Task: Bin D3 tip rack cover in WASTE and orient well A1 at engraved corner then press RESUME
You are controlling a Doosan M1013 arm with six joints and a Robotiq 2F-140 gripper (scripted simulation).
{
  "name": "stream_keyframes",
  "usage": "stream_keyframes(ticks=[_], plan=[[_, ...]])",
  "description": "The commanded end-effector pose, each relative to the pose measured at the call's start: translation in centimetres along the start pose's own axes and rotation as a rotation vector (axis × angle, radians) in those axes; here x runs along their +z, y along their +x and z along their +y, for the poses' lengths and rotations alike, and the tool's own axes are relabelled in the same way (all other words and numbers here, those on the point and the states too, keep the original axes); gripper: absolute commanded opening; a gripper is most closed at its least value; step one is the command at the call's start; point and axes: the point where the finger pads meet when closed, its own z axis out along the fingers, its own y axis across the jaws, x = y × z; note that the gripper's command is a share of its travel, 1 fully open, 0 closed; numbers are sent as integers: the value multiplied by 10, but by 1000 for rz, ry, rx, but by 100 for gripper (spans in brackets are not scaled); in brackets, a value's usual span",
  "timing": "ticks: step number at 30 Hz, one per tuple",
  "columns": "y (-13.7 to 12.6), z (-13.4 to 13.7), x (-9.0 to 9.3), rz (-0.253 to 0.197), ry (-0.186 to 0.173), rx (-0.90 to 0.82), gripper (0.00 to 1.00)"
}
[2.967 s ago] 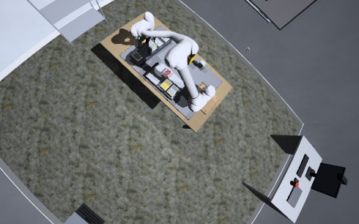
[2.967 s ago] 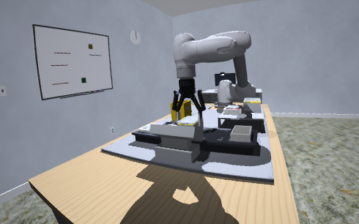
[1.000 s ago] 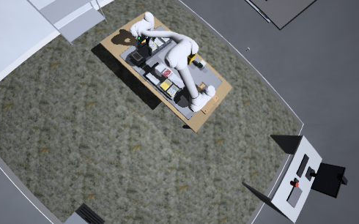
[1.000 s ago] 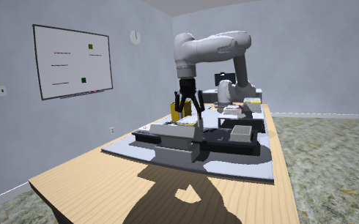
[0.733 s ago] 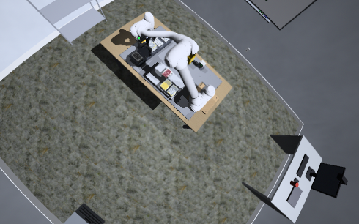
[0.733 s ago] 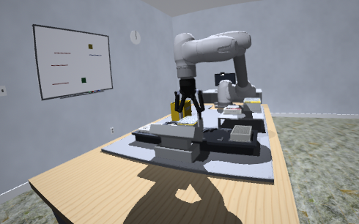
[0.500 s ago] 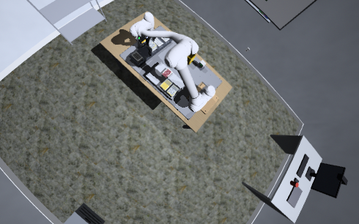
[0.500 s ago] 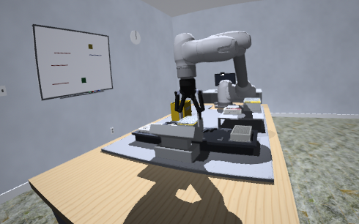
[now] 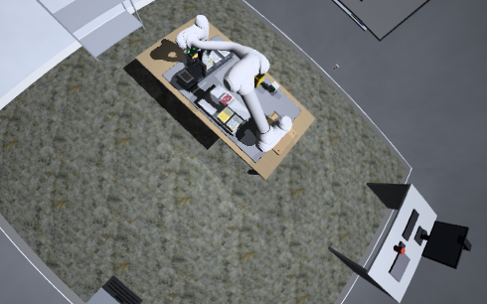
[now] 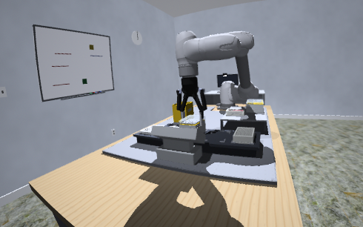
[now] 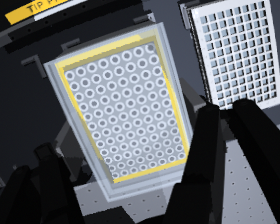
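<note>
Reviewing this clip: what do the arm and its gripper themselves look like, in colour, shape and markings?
The arm is smooth, matte white-grey, built of thick rounded tubular links with bulbous joints; no external cables show. The gripper is all black: a cylindrical body with two long, angular linkage jaws. No readable markings are visible.
</note>
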Motion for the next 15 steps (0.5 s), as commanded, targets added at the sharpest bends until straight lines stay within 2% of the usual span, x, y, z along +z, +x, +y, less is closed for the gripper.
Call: stream_keyframes(ticks=[1, 15], plan=[[2, -1, -12, 9, -5, -2, 0], [2, -1, -32, 9, -5, -2, 0]])
